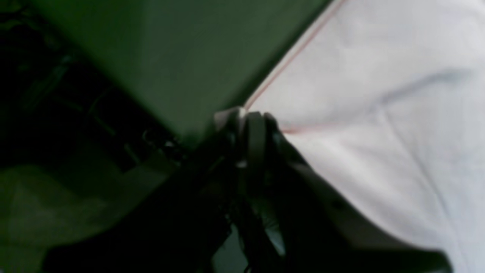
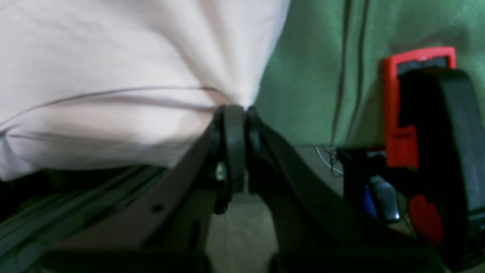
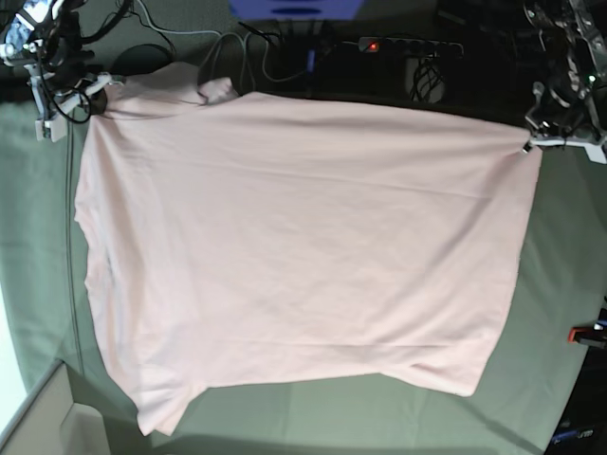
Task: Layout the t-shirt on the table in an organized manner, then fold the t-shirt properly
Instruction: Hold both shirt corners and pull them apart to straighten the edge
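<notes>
The light pink t-shirt (image 3: 303, 246) lies spread wide across the table (image 3: 313, 417), with no lettering showing. My right gripper (image 3: 102, 87) is at the shirt's far left corner. In the right wrist view the right gripper (image 2: 240, 110) is shut on a bunched bit of the t-shirt (image 2: 113, 57). My left gripper (image 3: 529, 144) is at the far right corner. In the left wrist view the left gripper (image 1: 253, 118) is shut on the hem corner of the t-shirt (image 1: 379, 94), over the table's cloth (image 1: 170, 57).
A red clamp (image 2: 401, 113) grips the table edge close to my right gripper. Another red clamp (image 3: 580, 334) sits at the table's right edge. A power strip (image 3: 408, 45) and cables lie beyond the far edge. A pale box (image 3: 43, 422) stands at the near left.
</notes>
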### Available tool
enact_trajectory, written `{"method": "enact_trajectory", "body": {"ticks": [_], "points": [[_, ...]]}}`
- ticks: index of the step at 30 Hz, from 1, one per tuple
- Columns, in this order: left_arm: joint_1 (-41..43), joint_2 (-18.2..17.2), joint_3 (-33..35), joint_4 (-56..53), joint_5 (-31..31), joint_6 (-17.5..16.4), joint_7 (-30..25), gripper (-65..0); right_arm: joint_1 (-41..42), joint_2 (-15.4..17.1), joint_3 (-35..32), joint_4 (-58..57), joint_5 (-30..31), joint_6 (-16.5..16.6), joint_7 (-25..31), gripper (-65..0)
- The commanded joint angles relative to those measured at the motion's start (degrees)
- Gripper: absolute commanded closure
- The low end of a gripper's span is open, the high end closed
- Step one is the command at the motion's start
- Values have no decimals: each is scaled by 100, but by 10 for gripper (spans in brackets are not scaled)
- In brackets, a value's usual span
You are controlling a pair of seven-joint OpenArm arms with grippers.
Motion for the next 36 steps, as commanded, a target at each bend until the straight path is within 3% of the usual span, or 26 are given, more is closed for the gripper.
{"method": "enact_trajectory", "body": {"ticks": [1,21,36], "points": [[1,-86,-47,73,37,-2,-118,-1,-56,74,43,41,-193,-69,-160,0],[89,2,-47,-94,-7,-2,-127,-1,-4,153,52,50,-193,-69,-160,0],[1,73,-56,152,-7,-2,-127,-1,5,109,34,1079,-202,-69,-160,0]]}}
